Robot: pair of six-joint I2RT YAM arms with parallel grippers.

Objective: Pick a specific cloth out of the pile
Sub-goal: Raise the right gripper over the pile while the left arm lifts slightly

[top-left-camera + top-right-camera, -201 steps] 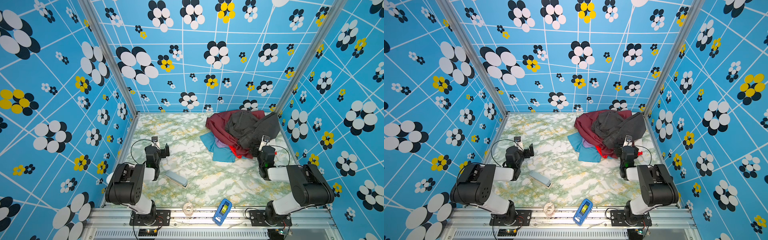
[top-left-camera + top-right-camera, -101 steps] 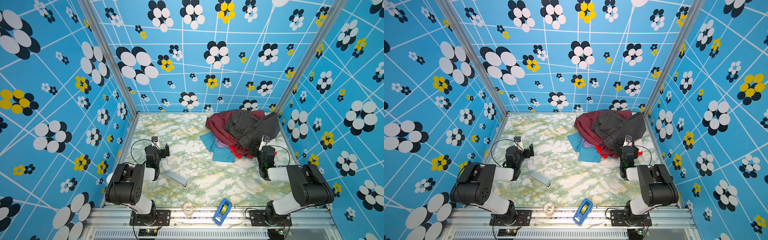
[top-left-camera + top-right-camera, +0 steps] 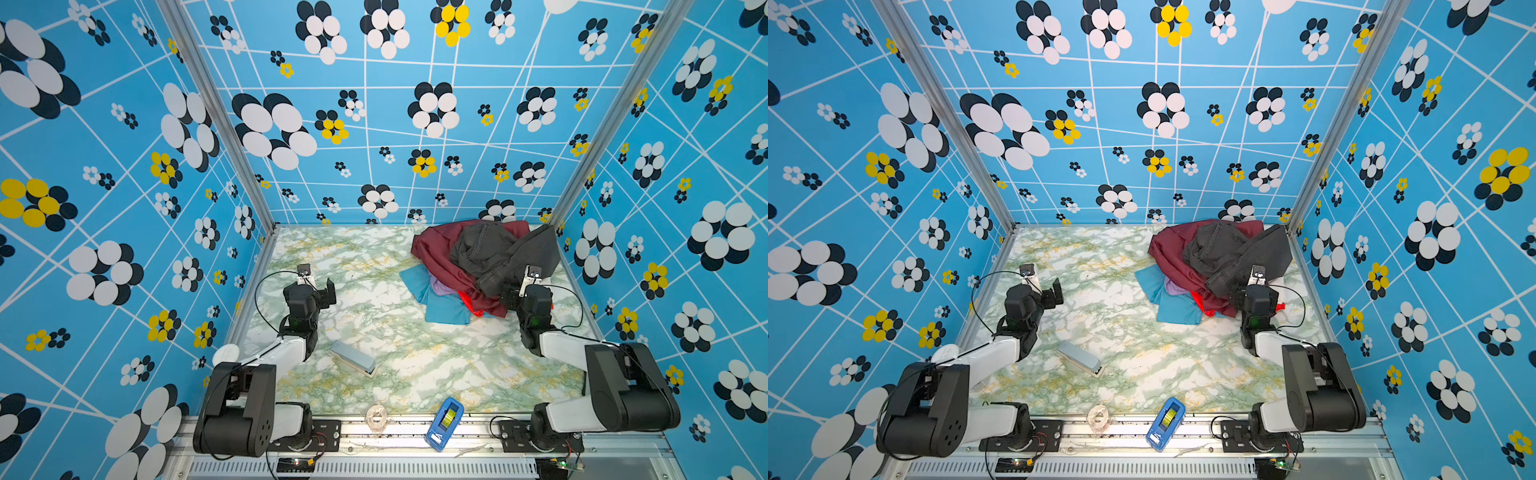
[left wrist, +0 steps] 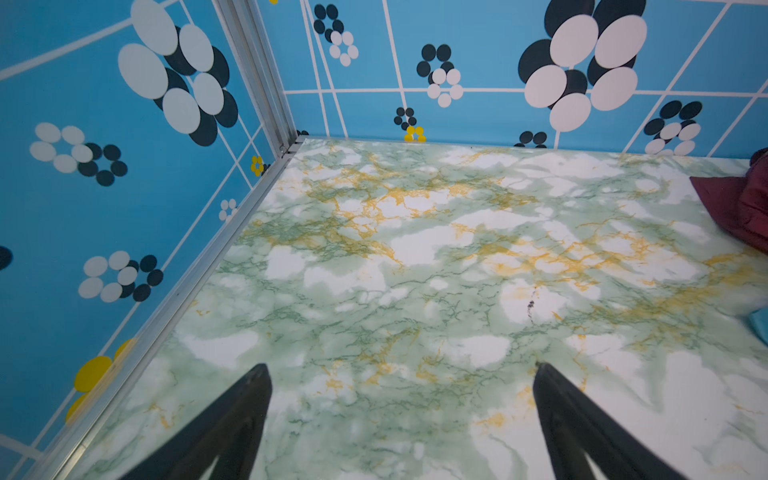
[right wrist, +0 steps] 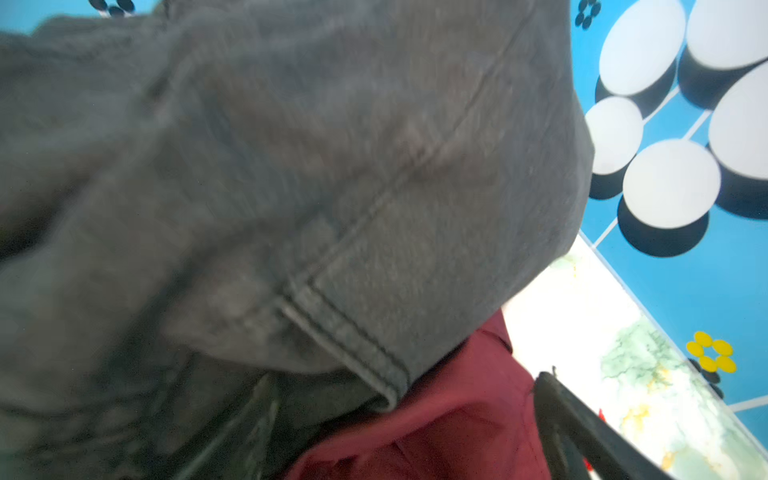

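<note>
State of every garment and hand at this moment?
dark grey trousers, heaped on top
maroon garment, crumpled, partly under the trousers
blue cloth, lying flat, partly covered
bright red cloth, mostly buried
left hand, open, empty
right hand, open, at the trousers' hem

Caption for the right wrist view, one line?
Close-up: dark grey trousers draped over the maroon cloth, marble table at the edge.
</note>
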